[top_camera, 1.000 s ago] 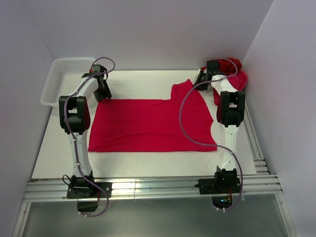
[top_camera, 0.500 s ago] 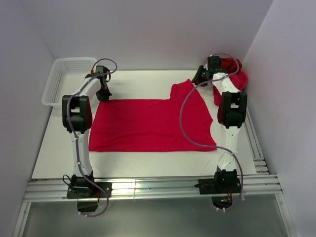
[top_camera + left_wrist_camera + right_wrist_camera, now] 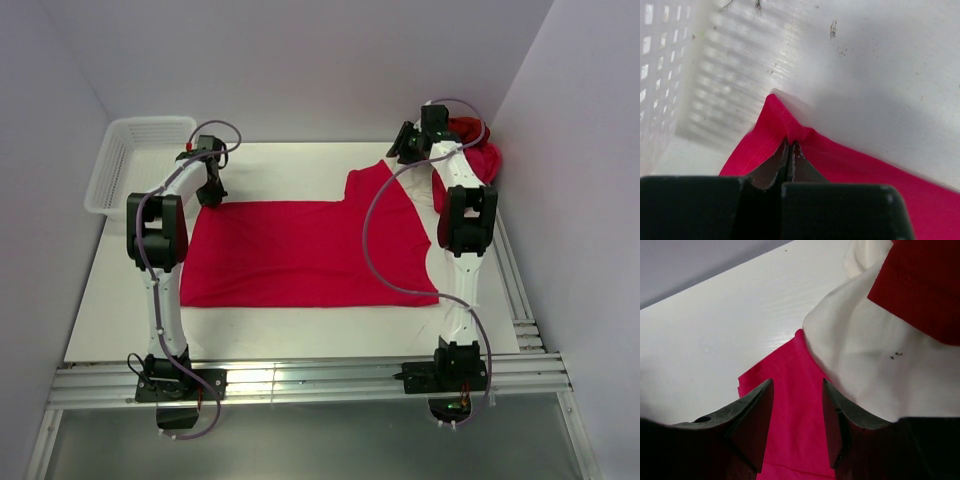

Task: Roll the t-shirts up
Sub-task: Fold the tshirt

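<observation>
I see my left gripper [image 3: 790, 148] pinched tight on the hemmed corner of the bright crimson cloth t-shirt [image 3: 855, 167] (bunched at the tips), near the white plastic mesh basket [image 3: 662, 75].

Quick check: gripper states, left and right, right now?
Left gripper: shut on a corner of the crimson t-shirt.
Right gripper: open, holding nothing, above that shirt.

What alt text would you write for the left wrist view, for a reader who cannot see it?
The left gripper has its fingers shut on the pinched corner of a crimson t-shirt lying on a white table. A white mesh basket stands blurred along the left side.
</observation>
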Robot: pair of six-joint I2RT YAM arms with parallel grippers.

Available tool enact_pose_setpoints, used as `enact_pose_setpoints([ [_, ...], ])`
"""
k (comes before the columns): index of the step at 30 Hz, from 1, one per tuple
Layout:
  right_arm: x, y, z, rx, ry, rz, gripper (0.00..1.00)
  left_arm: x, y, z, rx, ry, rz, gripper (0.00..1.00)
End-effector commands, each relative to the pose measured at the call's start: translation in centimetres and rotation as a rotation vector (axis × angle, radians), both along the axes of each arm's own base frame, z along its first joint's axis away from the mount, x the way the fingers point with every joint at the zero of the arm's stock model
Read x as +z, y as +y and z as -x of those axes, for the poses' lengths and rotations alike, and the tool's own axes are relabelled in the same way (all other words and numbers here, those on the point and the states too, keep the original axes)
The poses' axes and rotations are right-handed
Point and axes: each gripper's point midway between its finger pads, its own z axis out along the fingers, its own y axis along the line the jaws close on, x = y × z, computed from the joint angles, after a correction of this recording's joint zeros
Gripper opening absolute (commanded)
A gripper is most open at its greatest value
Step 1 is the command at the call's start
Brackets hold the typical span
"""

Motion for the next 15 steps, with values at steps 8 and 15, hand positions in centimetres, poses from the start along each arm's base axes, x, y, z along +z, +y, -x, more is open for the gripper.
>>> enact_pose_setpoints([
  [8,-3.0,1.1,-0.6,0.004,0.079,-0.053,0.51,4.2,0.4,-0.1,0.003,-0.070,-0.039,0.00],
  [15,-3.6,1.2,0.0,0.007,0.101,-0.054,0.47,5.0,0.2,-0.2,0.008,-0.088,-0.026,0.00],
])
